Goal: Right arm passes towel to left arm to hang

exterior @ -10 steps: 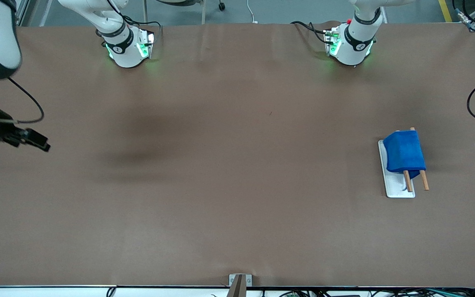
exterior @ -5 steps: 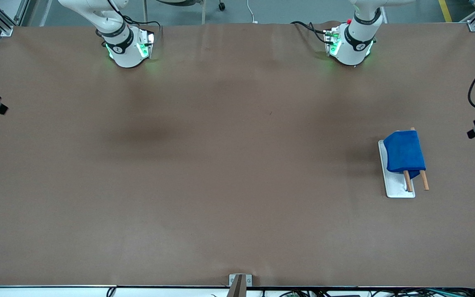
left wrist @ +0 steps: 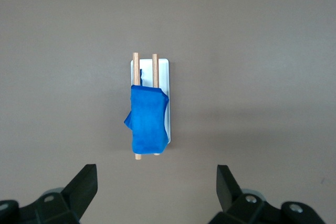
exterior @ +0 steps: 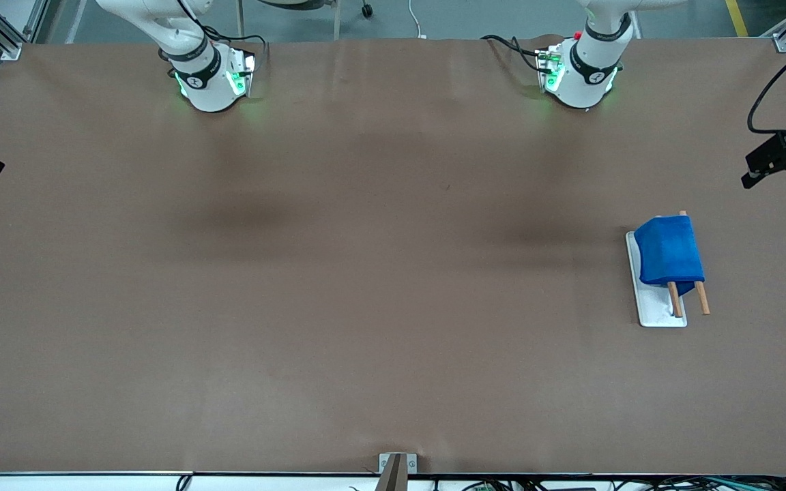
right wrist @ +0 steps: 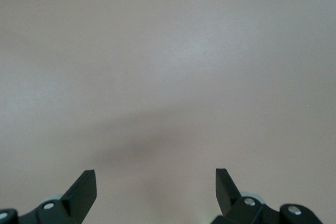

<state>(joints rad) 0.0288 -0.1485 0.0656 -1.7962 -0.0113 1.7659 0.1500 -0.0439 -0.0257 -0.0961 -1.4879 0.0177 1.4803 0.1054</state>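
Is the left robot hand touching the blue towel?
Apart. The left wrist view shows the open left gripper up over bare table, with a clear gap to the towel draped on its wooden rack.

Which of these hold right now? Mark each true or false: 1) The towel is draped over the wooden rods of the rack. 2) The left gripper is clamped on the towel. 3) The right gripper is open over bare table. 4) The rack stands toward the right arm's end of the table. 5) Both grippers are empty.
1) True: the towel hangs over the two wooden rods of the rack.
2) False: the left gripper is open and well clear of the towel.
3) True: the right gripper is open, with only table beneath it.
4) False: the rack stands toward the left arm's end.
5) True: neither gripper holds anything.
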